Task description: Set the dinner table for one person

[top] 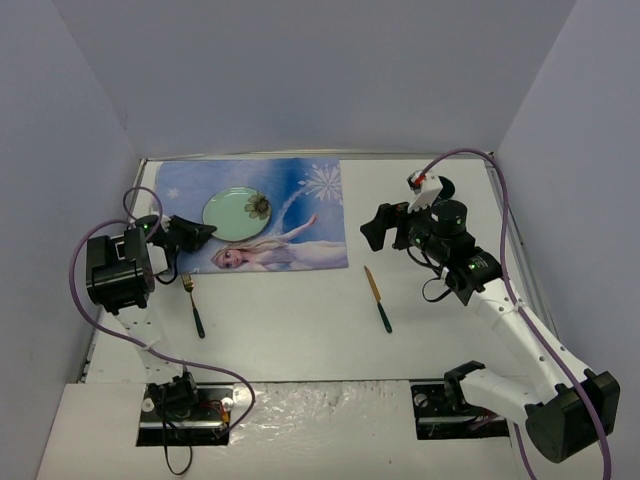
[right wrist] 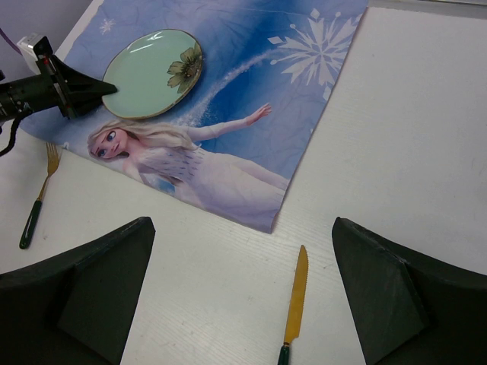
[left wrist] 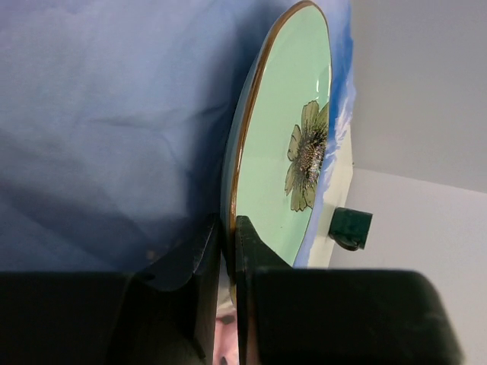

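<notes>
Left tool (left wrist: 228,232) pinching green plate (left wrist: 281,129), seemingly on placemat (top: 300,220)

**Placemat, plate and cutlery inside plain grey walls**

A blue cartoon-princess placemat (top: 300,190) printed with snowflakes lies at the far left. A pale green plate (top: 232,212) with a brown rim and a flower print sits on its left part. A gold fork (top: 194,305) with a dark green handle lies just off its near left corner. A matching knife (top: 378,298) lies off its near right corner.
</notes>
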{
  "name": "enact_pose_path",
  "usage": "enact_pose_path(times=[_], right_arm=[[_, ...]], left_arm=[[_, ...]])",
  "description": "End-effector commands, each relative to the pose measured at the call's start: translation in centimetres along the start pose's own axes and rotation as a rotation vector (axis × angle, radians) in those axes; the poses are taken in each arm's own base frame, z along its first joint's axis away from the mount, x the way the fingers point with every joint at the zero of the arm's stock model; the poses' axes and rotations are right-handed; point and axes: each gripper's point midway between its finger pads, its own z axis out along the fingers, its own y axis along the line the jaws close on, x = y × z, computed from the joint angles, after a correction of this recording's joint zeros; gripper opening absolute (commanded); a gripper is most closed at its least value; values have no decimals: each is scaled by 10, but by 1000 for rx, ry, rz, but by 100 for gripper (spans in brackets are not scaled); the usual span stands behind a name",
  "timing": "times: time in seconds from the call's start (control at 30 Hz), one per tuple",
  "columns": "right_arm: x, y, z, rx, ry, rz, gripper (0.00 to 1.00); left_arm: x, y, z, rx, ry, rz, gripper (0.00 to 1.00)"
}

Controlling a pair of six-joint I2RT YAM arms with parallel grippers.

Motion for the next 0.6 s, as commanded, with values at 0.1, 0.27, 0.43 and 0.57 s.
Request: enact_pose_path(times=[0.1,0.27,0.43,0.57], right_arm=[[-28,8,-2,-32,-89,-19,100],[-29,8,-7,-30,-99,-16,100],[-34,5,-14,2,-124,1,100],[-40,-12,-19,108,-150,46,100]], left_arm=[[-11,-38,2,124,1,159,25],[-10,-25,0,61,6,142,46],[-8,-20,-19,-69,12,149,60],[-14,-13,-54,-261,-6,205,77]])
